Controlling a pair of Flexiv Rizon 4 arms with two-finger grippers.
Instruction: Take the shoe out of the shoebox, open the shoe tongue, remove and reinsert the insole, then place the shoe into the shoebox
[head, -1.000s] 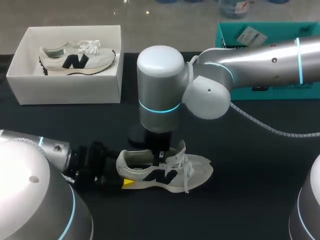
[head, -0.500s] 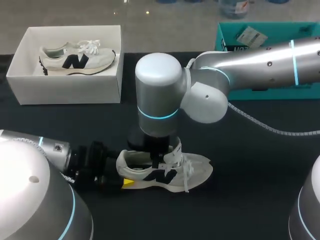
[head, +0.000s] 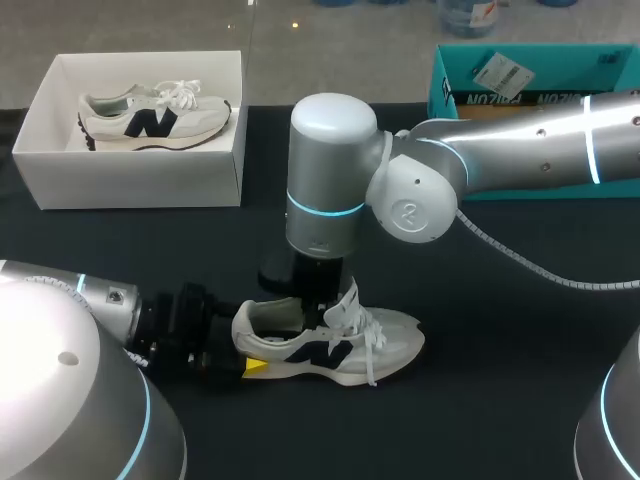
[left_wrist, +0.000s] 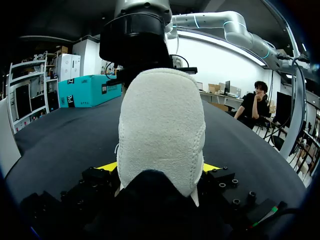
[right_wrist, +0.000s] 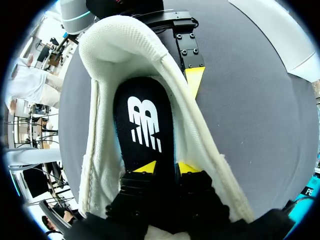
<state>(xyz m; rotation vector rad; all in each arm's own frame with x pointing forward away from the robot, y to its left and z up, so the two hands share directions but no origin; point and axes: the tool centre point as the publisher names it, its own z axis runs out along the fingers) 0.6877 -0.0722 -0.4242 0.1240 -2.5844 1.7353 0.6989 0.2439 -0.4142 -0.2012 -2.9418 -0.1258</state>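
A white shoe (head: 390, 340) with a dark logo lies on the black table, toe to the right. My left gripper (head: 250, 347) is shut on its heel (left_wrist: 162, 130), with a yellow tip on either side (left_wrist: 159, 167). My right arm hangs straight down over the shoe's mouth, its gripper (head: 316, 308) inside the opening. In the right wrist view the black insole (right_wrist: 142, 120) lies in the shoe and narrows between the two yellow tips (right_wrist: 166, 167), which are shut on it. The white shoebox (head: 140, 180) at the back left holds a second shoe (head: 150, 115).
A teal box (head: 452, 85) stands at the back right, behind my right arm. The right arm's cable (head: 520, 255) trails over the table to the right of the shoe. Black tabletop lies between the shoe and the shoebox.
My right wrist has shifted slightly to the right above the shoe's mouth. The shoe and my left gripper have stayed where they were.
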